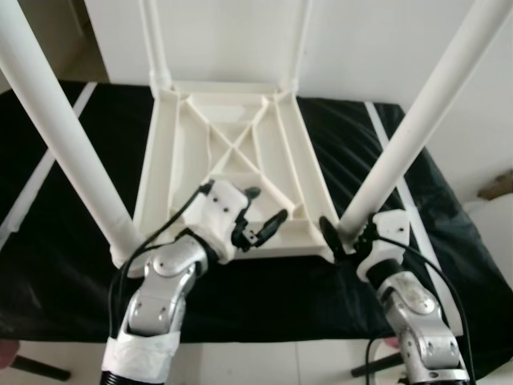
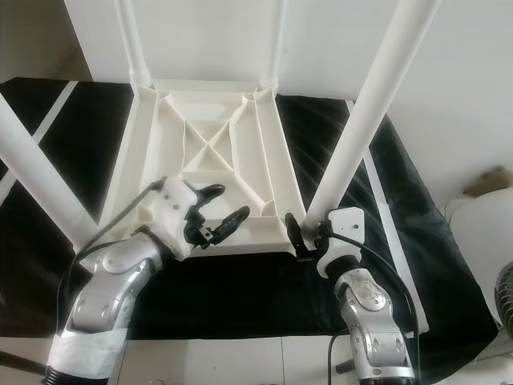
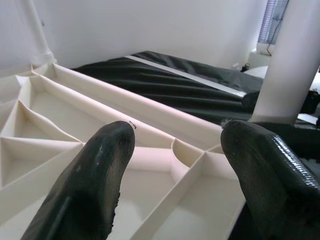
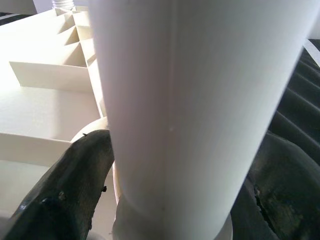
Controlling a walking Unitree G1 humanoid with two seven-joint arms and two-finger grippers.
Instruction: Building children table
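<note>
Leg at frame's lower right: right gripper clenched round its base; we should twist squarely into tabletop socket. Left gripper released, hovering.

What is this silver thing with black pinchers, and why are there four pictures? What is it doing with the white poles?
It is a robot shaped a bit like a person. The two wide pictures come from cameras in its head, looking down at its own silver arms. The other two come from small cameras on its wrists, looking along its black fingers.

In front of it a white children's table lies upside down on a black cloth, with its legs sticking up. The ribs you see are the table's underside.

The right gripper has its fingers around the bottom of the near right leg, where it joins the table's corner. The left gripper is open above the ribbed underside and holds nothing.
</note>
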